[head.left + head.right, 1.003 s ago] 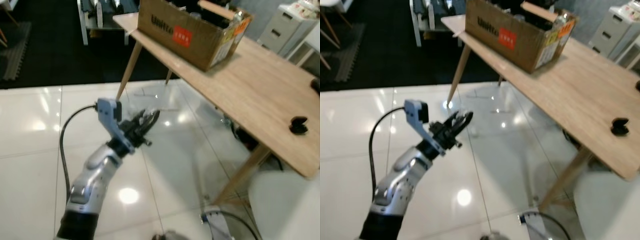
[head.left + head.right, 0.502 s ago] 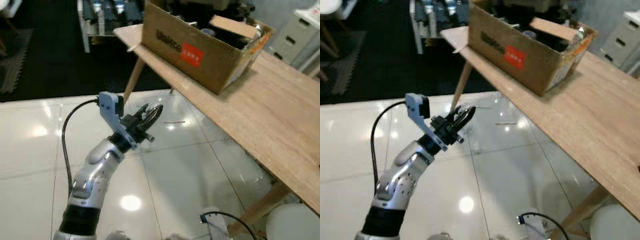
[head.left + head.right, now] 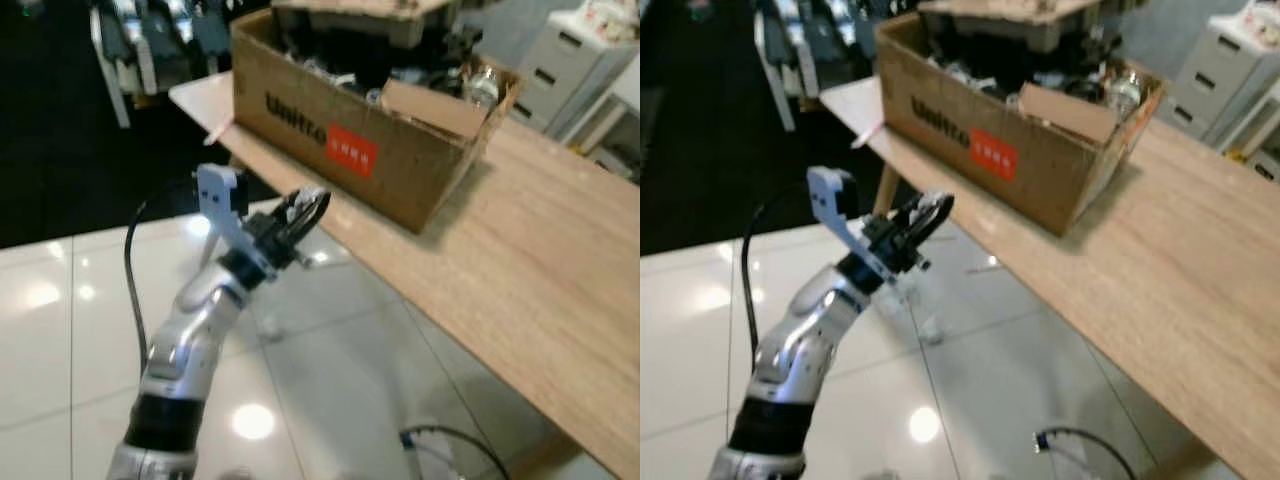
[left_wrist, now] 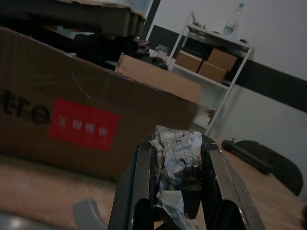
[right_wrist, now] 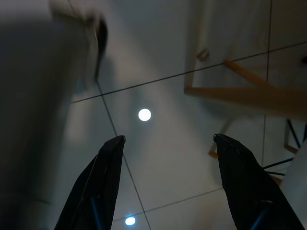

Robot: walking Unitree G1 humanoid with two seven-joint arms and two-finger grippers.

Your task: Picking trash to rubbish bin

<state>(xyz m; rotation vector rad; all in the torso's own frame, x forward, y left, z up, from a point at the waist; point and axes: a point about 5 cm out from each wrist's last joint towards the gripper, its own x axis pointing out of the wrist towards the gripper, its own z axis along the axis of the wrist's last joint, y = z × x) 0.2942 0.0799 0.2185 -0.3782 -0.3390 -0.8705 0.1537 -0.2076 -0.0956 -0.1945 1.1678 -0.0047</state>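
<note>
Crumpled paper trash (image 4: 176,154) sits pinched in our left gripper (image 4: 175,191), short of the cardboard box (image 3: 350,150); releasing early drops it. Right gripper (image 5: 168,187) hangs spread.

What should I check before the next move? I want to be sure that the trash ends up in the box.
1. Left hand shut on the crumpled paper: ok.
2. Paper seated between both fingers, not slipping: ok.
3. Cardboard box open at the top: ok.
4. Left hand above the box rim: not ok; it sits beside the front wall, by the table edge.
5. Free space inside the box: cannot tell; it looks cluttered.
6. Right hand open, over the floor: ok.
</note>
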